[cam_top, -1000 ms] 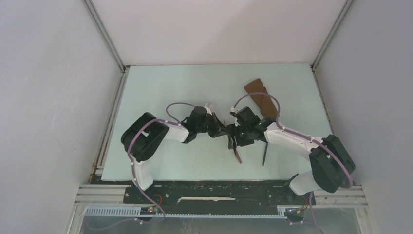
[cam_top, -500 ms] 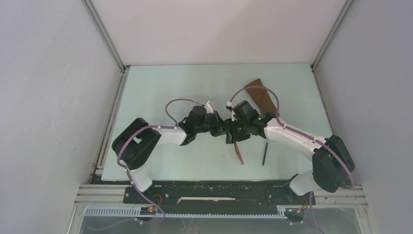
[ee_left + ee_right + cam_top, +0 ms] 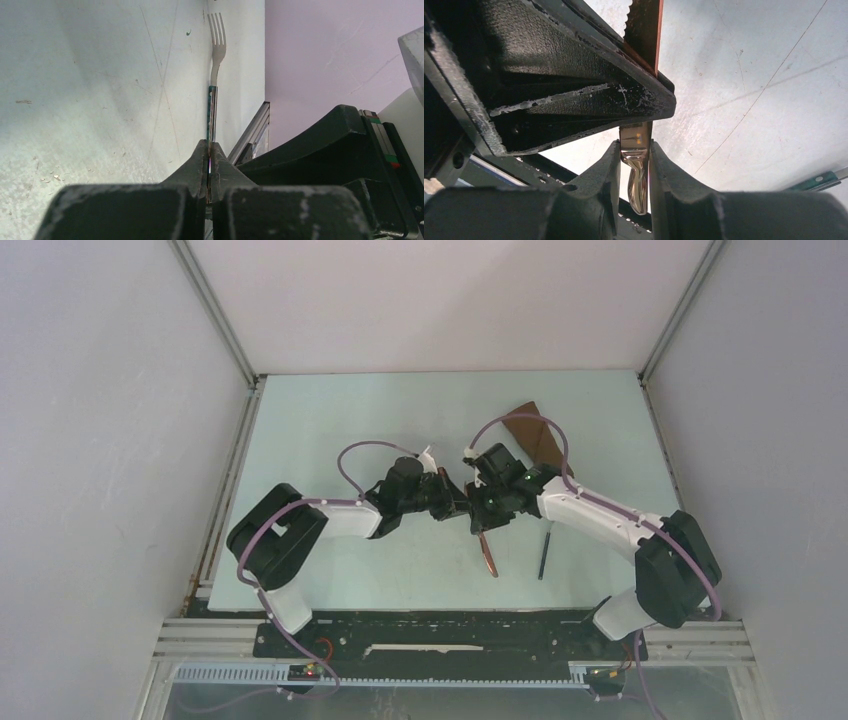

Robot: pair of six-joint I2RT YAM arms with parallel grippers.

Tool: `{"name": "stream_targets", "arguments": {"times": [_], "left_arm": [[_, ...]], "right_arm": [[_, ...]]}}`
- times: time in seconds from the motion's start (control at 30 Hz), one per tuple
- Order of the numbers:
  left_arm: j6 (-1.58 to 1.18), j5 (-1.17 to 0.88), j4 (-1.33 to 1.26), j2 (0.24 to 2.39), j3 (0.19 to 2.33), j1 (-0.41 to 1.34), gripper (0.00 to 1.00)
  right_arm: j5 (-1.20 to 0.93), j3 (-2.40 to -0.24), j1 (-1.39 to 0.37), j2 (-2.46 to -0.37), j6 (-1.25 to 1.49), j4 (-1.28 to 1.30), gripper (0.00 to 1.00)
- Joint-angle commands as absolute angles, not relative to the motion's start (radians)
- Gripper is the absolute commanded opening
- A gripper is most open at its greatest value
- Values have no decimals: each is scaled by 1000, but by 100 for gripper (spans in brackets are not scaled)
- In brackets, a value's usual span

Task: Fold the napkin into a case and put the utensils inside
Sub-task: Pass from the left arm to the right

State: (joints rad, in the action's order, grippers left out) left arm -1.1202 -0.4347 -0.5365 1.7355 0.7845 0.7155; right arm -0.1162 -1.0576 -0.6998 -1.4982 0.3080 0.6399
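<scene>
Above the table, left claw clamps the knife; right claw likewise.

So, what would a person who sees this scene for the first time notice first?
At the middle of the table, the left end effector and the right end effector meet, and both are closed on one knife. A fork lies alone on the surface just to the right of it. A narrow brown cloth case rests further back, toward the far right side.
</scene>
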Motion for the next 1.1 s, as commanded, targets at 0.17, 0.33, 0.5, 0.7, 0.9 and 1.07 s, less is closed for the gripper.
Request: {"name": "stream_targets", "arguments": {"times": [0.17,0.33,0.5,0.7,0.9,1.07], "left_arm": [[-1105,-445,-566,1674,790,721,0],[-1102,-443,-563,1671,788,720,0],[-1104,-443,-561,1667,788,719,0],[-1103,-445,-562,1659,793,721,0],[-1091,-438,-514,1647,823,716,3],[-1078,-430,-406,1619,870,669,37]], "right_arm": [[-74,-1114,-695,-1509,291,648,45],[-60,-1124,-693,-1511,288,649,46],[-73,-1131,-693,-1522,287,647,42],[-78,-1141,-692,-1534,280,643,26],[-27,-1147,-691,-1527,204,639,0],[-45,-1154,-611,-1523,142,596,0]]}}
